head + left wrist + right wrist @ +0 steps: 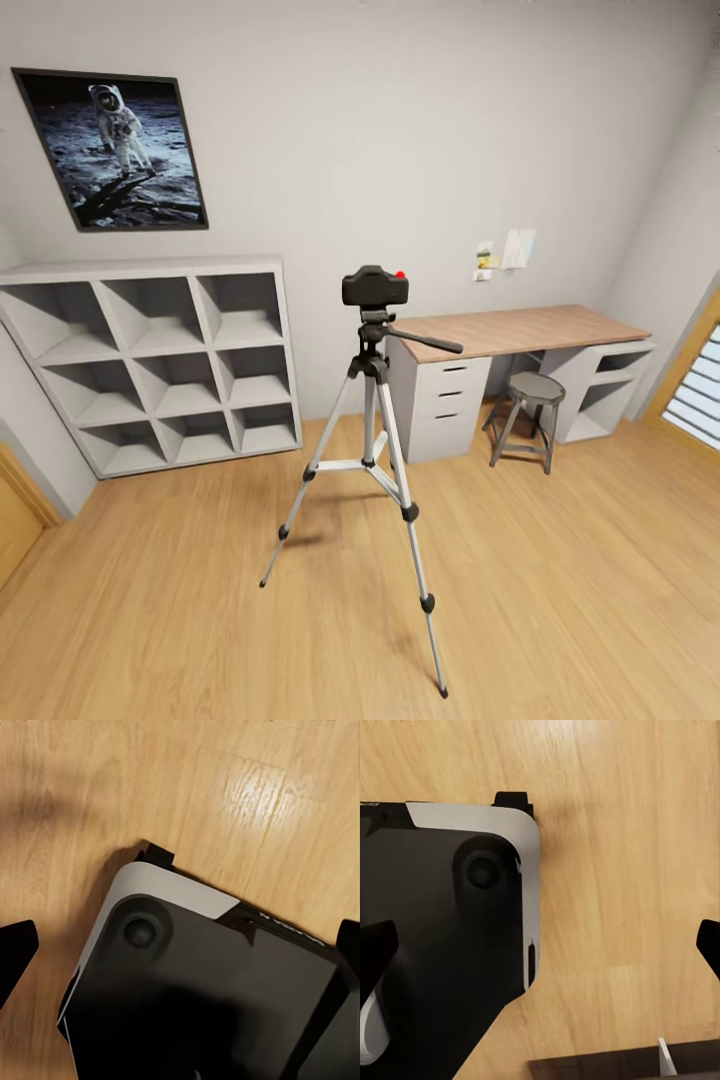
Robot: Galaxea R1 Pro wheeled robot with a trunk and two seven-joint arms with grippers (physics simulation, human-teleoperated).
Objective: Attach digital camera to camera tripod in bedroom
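Already, head view: the digital camera [375, 286] sits atop the camera tripod [372, 440], mid-floor near the desk [520, 330]; judge the mount finished, so confirm seating without nudging the legs.
Left wrist view: left end effector [180, 952] released, empty, over the robot base [202, 990].
Right wrist view: right end effector [540, 949] likewise spread, holding nothing.

The small black digital camera [374, 286] is perched on the tall silver-legged camera tripod [372, 470], with the grey cube shelving [160, 360] left and the wood-topped desk [520, 332] right behind.
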